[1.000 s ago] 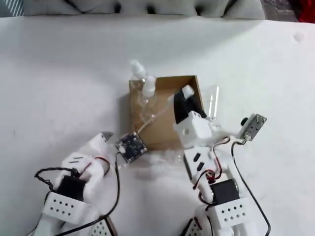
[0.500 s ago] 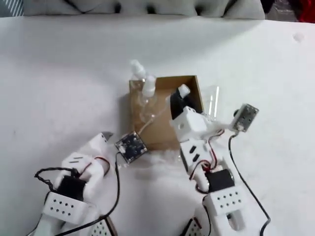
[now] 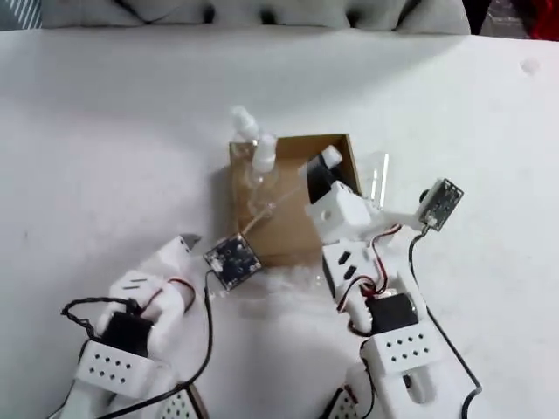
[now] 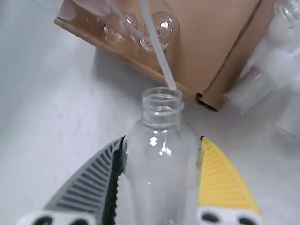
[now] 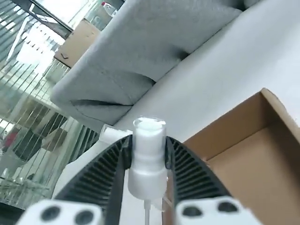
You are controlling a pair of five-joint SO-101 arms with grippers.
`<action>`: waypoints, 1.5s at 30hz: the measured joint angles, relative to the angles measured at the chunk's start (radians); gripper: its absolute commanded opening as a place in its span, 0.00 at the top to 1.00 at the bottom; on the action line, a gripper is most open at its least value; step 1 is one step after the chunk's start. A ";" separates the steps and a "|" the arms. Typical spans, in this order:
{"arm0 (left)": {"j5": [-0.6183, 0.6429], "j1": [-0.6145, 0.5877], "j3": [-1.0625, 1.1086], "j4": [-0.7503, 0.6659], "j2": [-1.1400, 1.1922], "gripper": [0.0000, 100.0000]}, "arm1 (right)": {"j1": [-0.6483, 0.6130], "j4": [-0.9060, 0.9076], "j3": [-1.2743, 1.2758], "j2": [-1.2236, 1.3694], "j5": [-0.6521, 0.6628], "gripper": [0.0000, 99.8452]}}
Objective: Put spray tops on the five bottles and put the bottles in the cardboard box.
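Brown cardboard box (image 3: 293, 231), open at the top, lies near the centre of the white surface (image 3: 131, 131) in the high view. Along its 9 o'clock wall we see two capped bottles (image 3: 260, 175) lying side by side. Their white tops project past the 12 o'clock rim. The left arm (image 3: 131, 323) enters from 7 o'clock and the right arm (image 3: 384, 323) from 5 o'clock.

Left wrist view: we find the left tool (image 4: 161, 143), one finger grey and one yellow, pinching the shoulders of a clear, uncapped bottle (image 4: 161, 183). It is held just outside the box, near one of its corners. The bottle's neck is open and points toward the box wall.

Right wrist view: the right tool (image 5: 147, 140) is pressed onto a white spray top (image 5: 148, 164), gripping its collar from both sides with the nozzle end outward. In the high view this tool hangs over the box's 2 o'clock part. From the spray top a thin dip tube (image 4: 157, 51) slants down toward 7 o'clock. Its tip meets the far rim of the held bottle's neck, and we cannot tell whether it has entered the mouth.

Further clear bottles (image 4: 276, 70) lie on the surface just beside the box. Grey upholstery (image 5: 164, 42) runs along the surface's 12 o'clock edge.
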 measured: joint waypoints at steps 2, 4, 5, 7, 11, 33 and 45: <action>0.000 0.000 0.000 0.000 0.000 0.98 | -0.002 0.008 -0.018 0.000 -0.003 0.98; 0.000 0.000 0.000 0.000 0.000 0.98 | -0.003 0.075 -0.066 0.000 -0.005 0.98; 0.000 0.000 0.000 0.000 0.000 0.98 | -0.003 0.121 -0.094 0.000 -0.005 0.98; 0.000 0.000 0.000 0.000 0.000 0.98 | -0.002 0.218 -0.140 -0.005 -0.005 0.98; 0.000 0.000 0.000 0.000 0.000 0.98 | -0.006 0.279 -0.157 -0.005 -0.005 0.98; 0.000 0.000 0.000 0.000 0.000 0.98 | -0.137 0.198 -0.094 -0.003 -0.005 0.98; 0.000 0.000 0.000 0.000 0.000 0.98 | -0.014 0.192 -0.094 -0.003 -0.005 0.98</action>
